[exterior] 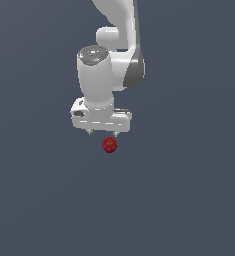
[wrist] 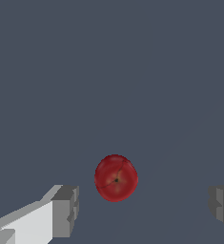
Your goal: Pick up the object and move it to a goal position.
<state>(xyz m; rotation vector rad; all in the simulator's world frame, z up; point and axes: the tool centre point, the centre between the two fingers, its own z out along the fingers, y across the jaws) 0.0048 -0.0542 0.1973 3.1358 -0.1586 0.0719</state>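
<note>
The object is a small glossy red apple-like ball (exterior: pixel 109 145) with a tiny dark stem dimple, lying on the flat dark grey surface. My white gripper (exterior: pixel 103 133) hangs just above it, pointing down, with its two short fingertips spread wide and nothing between them. In the wrist view the ball (wrist: pixel 116 177) lies below, between the two grey fingertip pads (wrist: pixel 66 211), nearer one pad than the other. The fingers do not touch it.
The dark grey surface (exterior: pixel 189 200) stretches all around with nothing else on it. The white arm (exterior: pixel 116 45) rises above the gripper towards the top of the exterior view.
</note>
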